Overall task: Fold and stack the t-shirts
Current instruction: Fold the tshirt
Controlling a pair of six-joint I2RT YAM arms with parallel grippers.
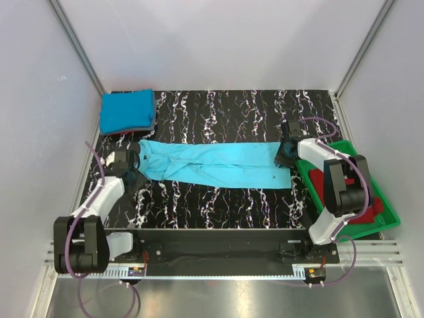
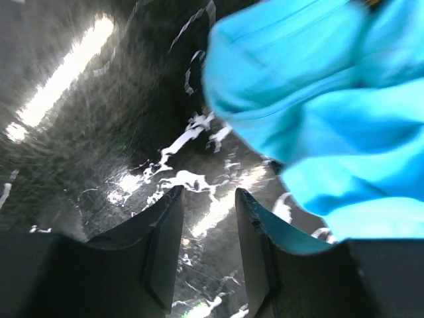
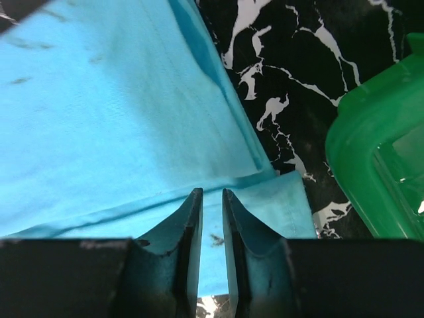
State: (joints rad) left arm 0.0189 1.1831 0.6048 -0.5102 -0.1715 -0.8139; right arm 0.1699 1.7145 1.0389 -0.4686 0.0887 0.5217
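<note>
Far off beyond the left tool, in the back corner of the black, white-veined surface [image 1: 218, 205], sits the stack of folded t-shirts [image 1: 126, 111], a deeper blue one on top. The left tool [image 2: 209, 194] stands partly open with nothing between its fingers. Only bare surface shows in the gap, and the bunched left end of the light turquoise cloth t-shirt [image 1: 218, 165] lies just beside one finger, perhaps brushing its outer face. If it closes where it is, I'd expect it to pinch air, or to catch a single loose wrinkle that slips out on the lift.

From there the shirt runs as a long, creased band across to the right tool [image 3: 207, 193]. Its fingers stand almost together, with a thin slit between them, right at the hem. Whether any cloth is nipped in that slit I cannot tell. If that tool pulls alone, the band would likely drag and twist rather than fold squarely.

Just to the right of the right tool is the green plastic tray [image 3: 361, 152], with dark red t-shirts [image 1: 323, 182] lying in it. A wide swing on that side could knock its rim or snag the hem on it.
</note>
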